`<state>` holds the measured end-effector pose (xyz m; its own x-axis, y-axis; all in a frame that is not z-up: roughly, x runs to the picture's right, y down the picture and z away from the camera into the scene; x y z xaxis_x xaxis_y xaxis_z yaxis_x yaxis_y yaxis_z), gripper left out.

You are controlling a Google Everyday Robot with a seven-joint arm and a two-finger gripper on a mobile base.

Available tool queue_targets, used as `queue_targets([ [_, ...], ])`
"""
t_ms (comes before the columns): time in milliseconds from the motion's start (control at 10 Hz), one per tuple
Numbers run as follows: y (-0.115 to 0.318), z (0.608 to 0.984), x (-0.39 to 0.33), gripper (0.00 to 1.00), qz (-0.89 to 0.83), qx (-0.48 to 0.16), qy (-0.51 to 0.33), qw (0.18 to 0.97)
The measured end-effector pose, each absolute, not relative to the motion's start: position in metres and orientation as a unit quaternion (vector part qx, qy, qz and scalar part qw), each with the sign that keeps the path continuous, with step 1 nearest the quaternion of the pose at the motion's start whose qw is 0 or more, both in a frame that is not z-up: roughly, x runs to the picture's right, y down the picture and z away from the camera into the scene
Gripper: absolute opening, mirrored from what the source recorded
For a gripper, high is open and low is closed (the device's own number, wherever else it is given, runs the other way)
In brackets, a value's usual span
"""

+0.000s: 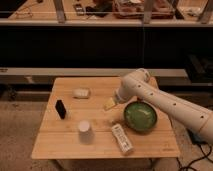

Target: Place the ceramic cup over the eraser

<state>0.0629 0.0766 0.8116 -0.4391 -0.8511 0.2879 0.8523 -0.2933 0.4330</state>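
The ceramic cup [85, 131] is a small white tapered cup standing on the wooden table [65, 145], front and left of centre. The eraser [60, 108] is a thin black block standing upright near the table's left edge, up and left of the cup and apart from it. My gripper [110, 103] hangs over the middle of the table at the end of the white arm [150, 95], which reaches in from the right. It is up and right of the cup and well right of the eraser, and touches neither.
A green bowl [140, 116] sits right of centre, just below the arm. A white tube-like bottle [121, 138] lies between cup and bowl near the front edge. A pale oblong lump [81, 93] lies at the back left. Dark shelving stands behind the table.
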Motion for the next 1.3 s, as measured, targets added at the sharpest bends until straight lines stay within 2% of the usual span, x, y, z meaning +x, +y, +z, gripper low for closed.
queue_targets([
  [300,0.084,0.775,0.038,0.8,-0.844,-0.003,-0.284,0.456],
  [800,0.098,0.679,-0.034,0.8,-0.887,0.037,-0.332,0.32],
  [1000,0.109,0.679,-0.06,0.8,-0.895,0.048,-0.333,0.294],
  [1300,0.125,0.737,-0.098,0.8,-0.893,0.061,-0.316,0.315],
])
